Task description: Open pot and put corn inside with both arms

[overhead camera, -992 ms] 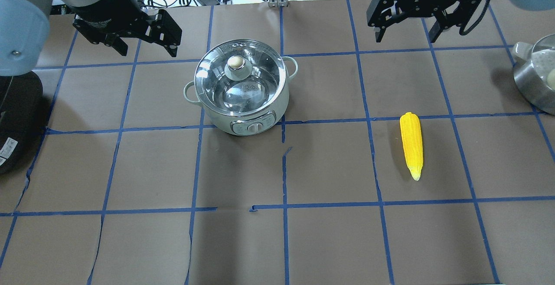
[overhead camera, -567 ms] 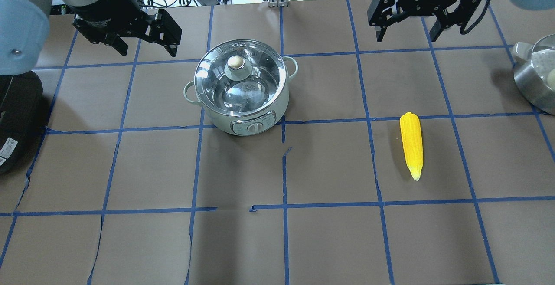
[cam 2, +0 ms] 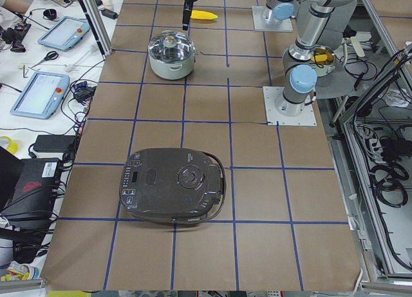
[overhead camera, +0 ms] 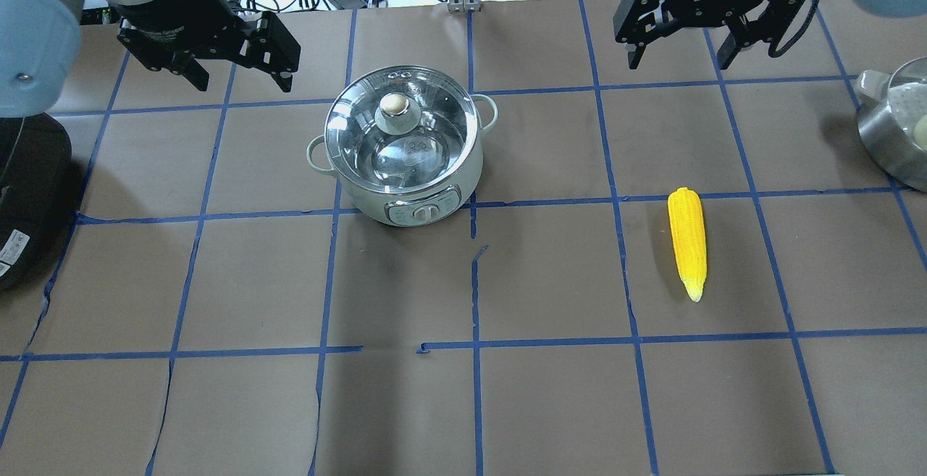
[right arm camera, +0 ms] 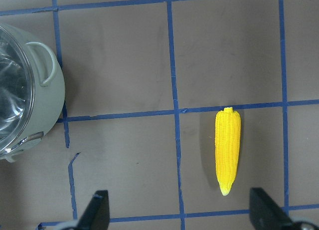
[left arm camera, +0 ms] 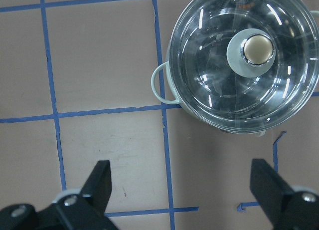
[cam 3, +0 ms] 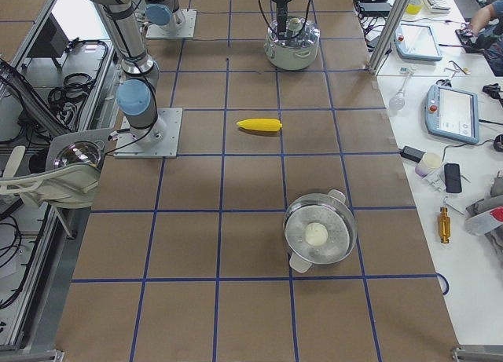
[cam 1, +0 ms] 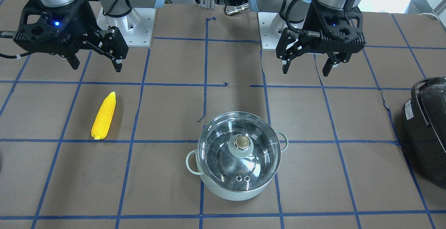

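Seen from across the table, the left gripper (cam 1: 306, 69) hangs with its jaws spread wide and empty. The pot (cam 1: 237, 194) stands below it, farther out from the robot and a little toward the other arm, with its glass lid (cam 1: 219, 152) seated. The right gripper (cam 1: 96, 66) is spread and empty too, and the corn (cam 1: 103, 116) lies on the table just beyond its fingertips.

From overhead, the corn's long axis runs toward and away from the robot. Its tapered tip points back toward the right gripper's side and its blunt end points outward.

In the two side views both things are small, and we cannot judge the jaws there.

In the left wrist view the pot sits ahead of the fingers, off toward one of them rather than centred. We judge the lid to be smooth, breakable and rather heavy, so the knob (left arm camera: 258, 49) is the place to take it, pinched squarely and lifted straight.

In the right wrist view the corn lies ahead, nearer one finger, with its length crossing the line between the fingers. It looks light, stiff and ridged, so we would close across its thick middle.
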